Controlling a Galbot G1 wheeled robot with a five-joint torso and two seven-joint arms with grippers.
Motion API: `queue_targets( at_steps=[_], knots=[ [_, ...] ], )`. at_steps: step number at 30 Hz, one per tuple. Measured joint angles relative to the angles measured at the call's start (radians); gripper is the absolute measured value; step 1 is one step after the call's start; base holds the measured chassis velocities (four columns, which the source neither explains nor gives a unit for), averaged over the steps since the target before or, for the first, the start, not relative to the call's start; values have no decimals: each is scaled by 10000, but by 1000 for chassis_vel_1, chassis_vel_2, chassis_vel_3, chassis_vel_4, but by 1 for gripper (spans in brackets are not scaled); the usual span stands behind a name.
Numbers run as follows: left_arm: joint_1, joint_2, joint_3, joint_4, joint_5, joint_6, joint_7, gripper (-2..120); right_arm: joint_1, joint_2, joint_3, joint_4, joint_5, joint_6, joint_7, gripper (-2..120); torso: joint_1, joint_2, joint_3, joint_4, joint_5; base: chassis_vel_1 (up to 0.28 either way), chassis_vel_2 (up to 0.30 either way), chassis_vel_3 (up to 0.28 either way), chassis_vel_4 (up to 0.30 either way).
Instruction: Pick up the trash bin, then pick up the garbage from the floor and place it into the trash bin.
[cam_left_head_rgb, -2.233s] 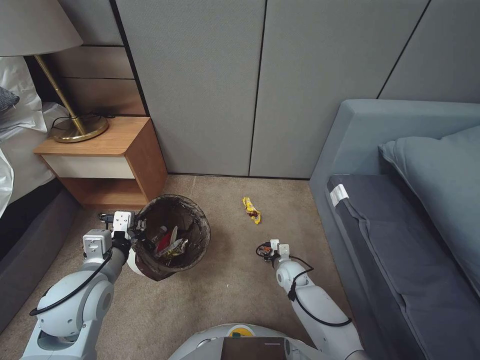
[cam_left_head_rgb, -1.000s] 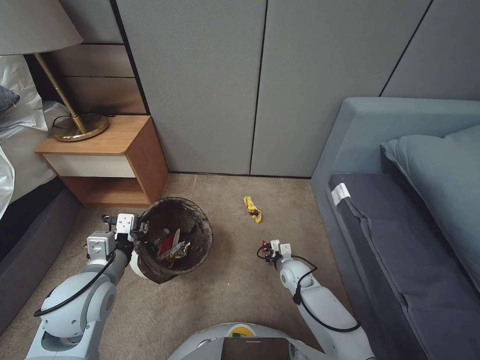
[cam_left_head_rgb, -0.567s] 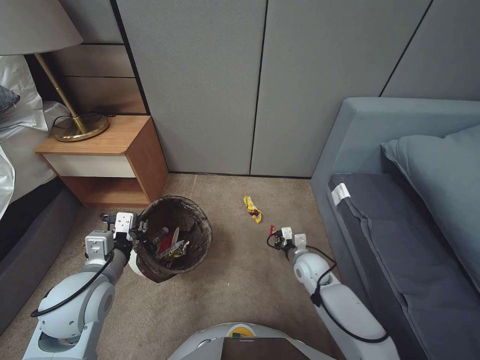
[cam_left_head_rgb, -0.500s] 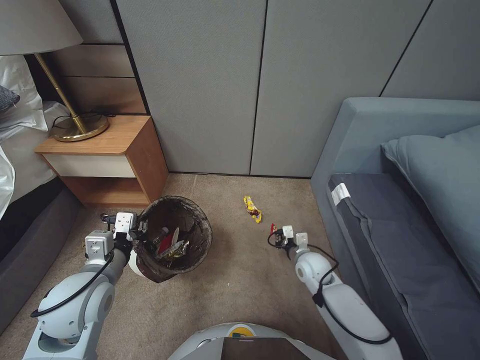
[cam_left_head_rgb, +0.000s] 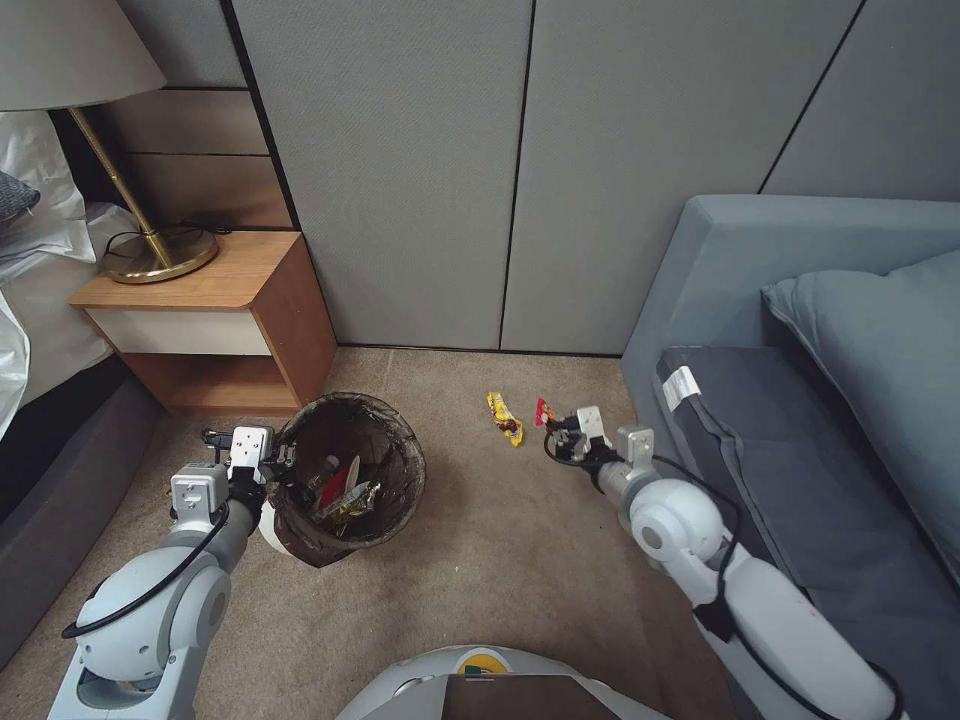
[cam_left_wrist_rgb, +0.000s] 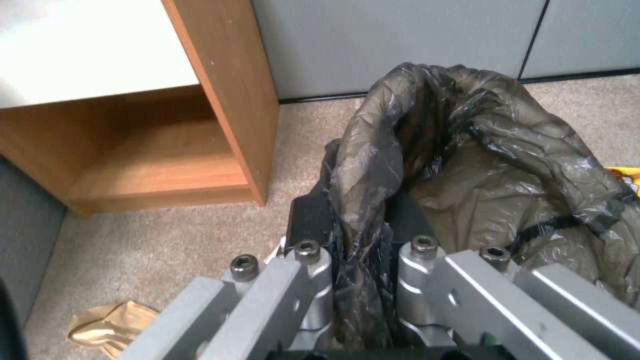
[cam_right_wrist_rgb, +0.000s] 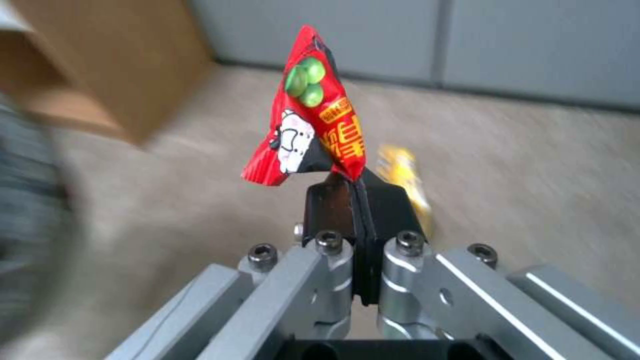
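1. Currently we have the right pincer (cam_left_head_rgb: 560, 428) out over the floor (cam_left_head_rgb: 480, 560), closed on a red packet (cam_right_wrist_rgb: 313, 110) that it grips by the lower edge, so the packet stands up free above the black pads.
2. Left pincer (cam_left_head_rgb: 272, 462) sits at the near-left rim of the trash bin (cam_left_head_rgb: 400, 440); in the left wrist view its fingers (cam_left_wrist_rgb: 313, 260) are clamped tight on a fold of the dark liner and the rim under it.
3. Bin sits between the nightstand (cam_left_head_rgb: 215, 320) and the right arm, already holding several wrappers and a small bottle (cam_left_head_rgb: 320, 468).
4. Step in hand, as we judge it: carry the red packet across to the bin mouth and drop it in.
5. To do it well, we would keep the right pincer fully closed during the carry, since it bites only a thin edge of the packet and a jerk could shake it loose.
6. We would bring the packet well inside the rim before opening, because it is light and may flutter out or snag on the crumpled liner.
7. We would keep the left arm steady so the opening stays presented; the liner fold looks slack and could slip.
8. One yellow wrapper (cam_left_head_rgb: 505, 418) lies on the floor just beside the right pincer, toward the bin; a tan paper piece (cam_left_wrist_rgb: 110, 327) lies on the floor near the left arm. Both are left to collect.
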Motion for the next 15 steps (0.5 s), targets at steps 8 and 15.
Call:
queue_targets(
  at_steps=[8, 15],
  knots=[
    [-18, -123, 96, -23, 145, 0, -3, 7, 709, -992, -162, 1672, 1324, -28, -327, 0, 0, 0, 0, -2, 0, 0, 0, 0, 0],
    [-77, -224, 220, 23, 274, 0, -2, 7, 1585, -1869, -464, 2214, 2046, 527, -1686, 0, 0, 0, 0, -2, 1, 0, 0, 0, 0]
  ],
)
